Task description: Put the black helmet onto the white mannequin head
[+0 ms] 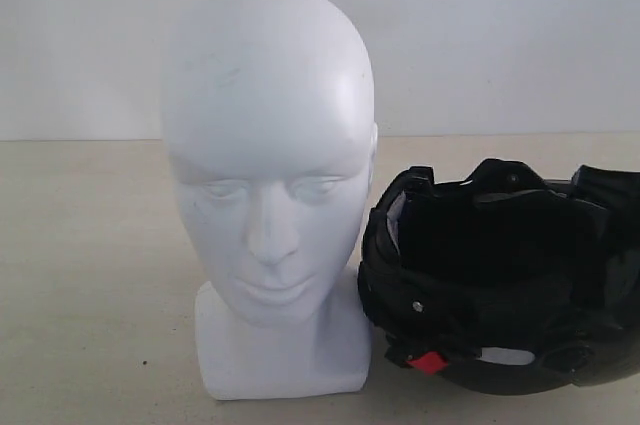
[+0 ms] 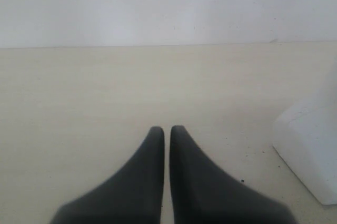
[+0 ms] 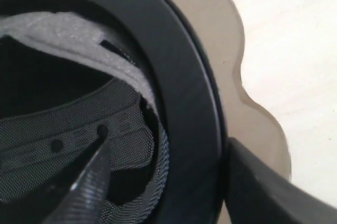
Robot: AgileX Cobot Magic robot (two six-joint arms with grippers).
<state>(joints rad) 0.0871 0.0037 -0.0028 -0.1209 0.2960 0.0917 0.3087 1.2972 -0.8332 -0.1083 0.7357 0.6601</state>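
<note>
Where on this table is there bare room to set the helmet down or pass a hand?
Bare table left of the white mannequin head, out to the frame's edge, and the strip behind it up to the wall. Crowded on the right: the black helmet sits close against the head's base, leaving no visible gap.

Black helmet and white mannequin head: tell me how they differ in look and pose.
The rounded matte black helmet is dark and hollow; the glossy white bald mannequin head is pale and solid-looking. The helmet lies with its padded inside showing; the head stands upright on its base. Both rest on the beige table, side by side.
</note>
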